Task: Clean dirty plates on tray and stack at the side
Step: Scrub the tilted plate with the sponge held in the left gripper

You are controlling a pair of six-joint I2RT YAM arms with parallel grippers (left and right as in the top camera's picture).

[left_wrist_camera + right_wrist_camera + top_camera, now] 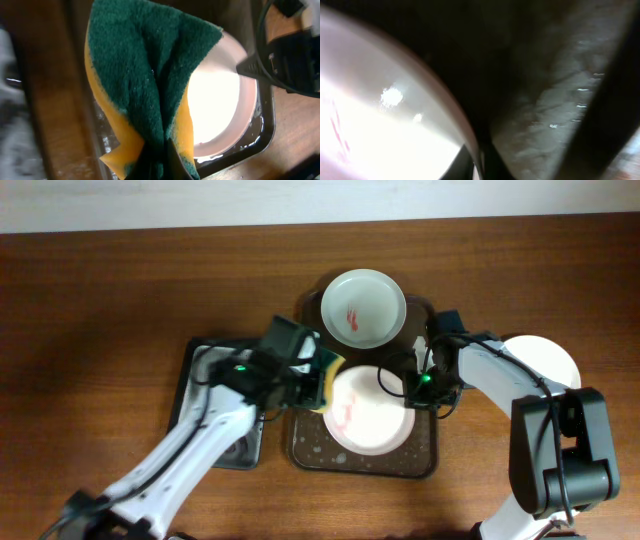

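Observation:
The dark brown tray [420, 462] holds two white plates. The far plate [363, 307] has a red smear at centre. The near plate [368, 412] has a faint red smear at its left. My left gripper [312, 380] is shut on a green and yellow sponge [145, 85], held at the near plate's left edge. My right gripper [412, 387] is shut on that plate's right rim [465, 135], one finger on each side of it. A third white plate [548, 360] lies on the table at the right, partly hidden by my right arm.
A smaller black tray [205, 370] lies left of the brown tray, partly under my left arm. Water drops lie on the brown tray's wet floor [560, 100]. The wooden table [120, 300] stretches left and behind.

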